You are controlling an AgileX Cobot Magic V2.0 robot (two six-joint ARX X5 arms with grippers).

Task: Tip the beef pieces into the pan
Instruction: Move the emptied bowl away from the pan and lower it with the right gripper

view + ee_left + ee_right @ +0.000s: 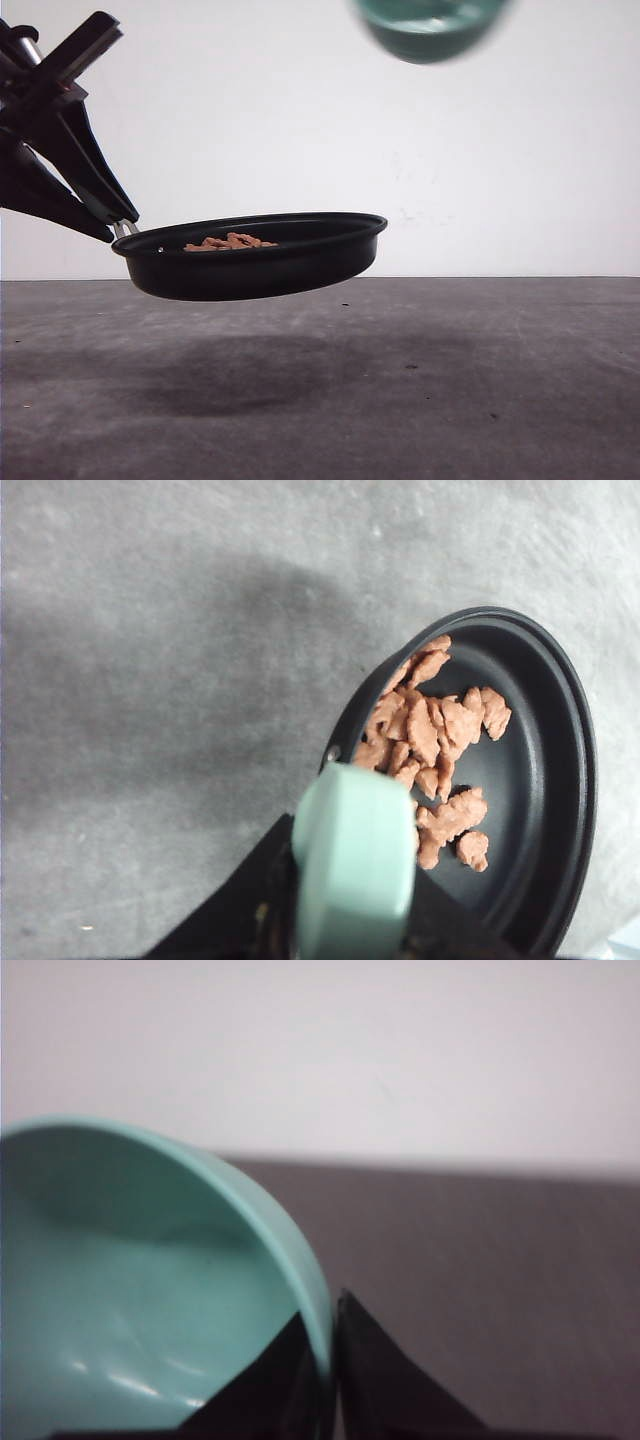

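Jaws of the left gripper clamp the pan by its mint handle, holding it above the counter; a slip would tip the beef pieces out. Right gripper pinches the teal bowl rim; it could drop.

left arm: raised at the left of the front view | left gripper: clamped on pan handle, pan held aloft | right gripper: pinching bowl rim
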